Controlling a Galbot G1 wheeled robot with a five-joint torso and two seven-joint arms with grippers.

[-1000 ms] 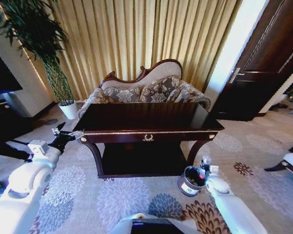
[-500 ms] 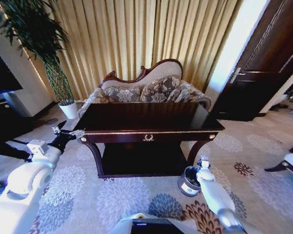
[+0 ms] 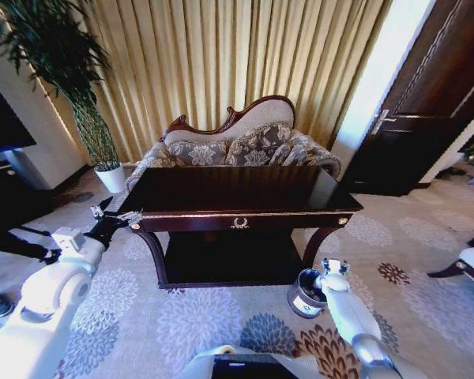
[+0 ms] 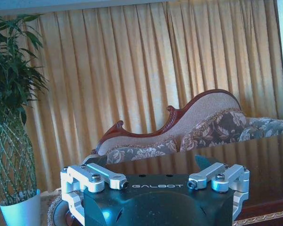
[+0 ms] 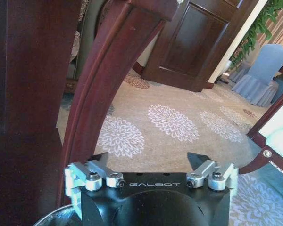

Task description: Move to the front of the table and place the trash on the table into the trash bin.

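1. Two grippers are in play. The left gripper (image 3: 110, 217) is held out by the left front corner of the table (image 3: 237, 189), well above tabletop height. The right gripper (image 3: 334, 267) is down low, right at the rim of the trash bin (image 3: 306, 294), beside the table's right front leg.
2. Left pincer: spread wide, nothing between the fingers. That's easiest to read in the left wrist view (image 4: 155, 172), where both fingertips stand far apart over the glossy tabletop.
3. Right pincer: also spread, and nothing is gripped. In the right wrist view (image 5: 151, 162) the fingers are apart, with the carpet (image 5: 179, 127) and the curved table leg (image 5: 108, 80) seen beyond them.
4. Where's the trash? No bottle or paper wads can be made out on the tabletop; the dark polished surface looks bare from the head camera. Something reddish can be glimpsed inside the bin, but what it is can't be told.
5. Step in hand, as a guess: a drop into the bin looks done, with the right arm parked at the rim.
6. Next move, probably: the right arm gets lifted clear without the bin being knocked, and the tabletop gets checked for leftovers before anything is called finished.
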